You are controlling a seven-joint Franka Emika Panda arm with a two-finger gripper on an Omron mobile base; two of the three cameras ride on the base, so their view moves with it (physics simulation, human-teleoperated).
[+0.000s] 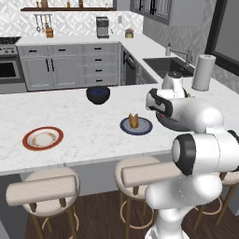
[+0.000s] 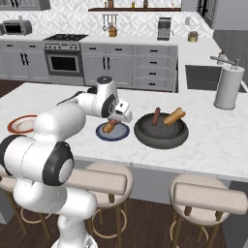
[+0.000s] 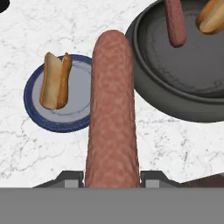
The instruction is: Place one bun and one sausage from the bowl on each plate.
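Sausage (image 3: pixel 113 109) filled the middle of the hand view, a long reddish-brown cylinder with a rounded far end, pinched near its base between the fingers (image 3: pixel 72 179) and pointing away from the hand. It hung above the marble surface (image 3: pixel 26 153), over the gap between the dark blue plate (image 3: pixel 37 116) and the wide dark grey bowl (image 3: pixel 175 100).

A bun (image 3: pixel 56 81) already lay on the blue plate, split along its top and tan-gold in colour. In the bowl a second sausage (image 3: pixel 175 22) and a second bun (image 3: pixel 212 17) remained, leaning against the far wall. The orange-rimmed plate (image 1: pixel 43 138) sat well apart to the left on the surface and looked bare, though at that size small crumbs or marks could not be ruled out.

Judging by this, the step in hand was carrying the first sausage to the blue plate. The next move called for shifting the gripper (image 3: pixel 111 181) over that plate, lowering until the sausage rested beside or in the bun, then releasing. Care was needed not to knock the bun off the plate's rim, since the sausage was long compared with the plate. In the right base view the hand hovered just above the blue plate.
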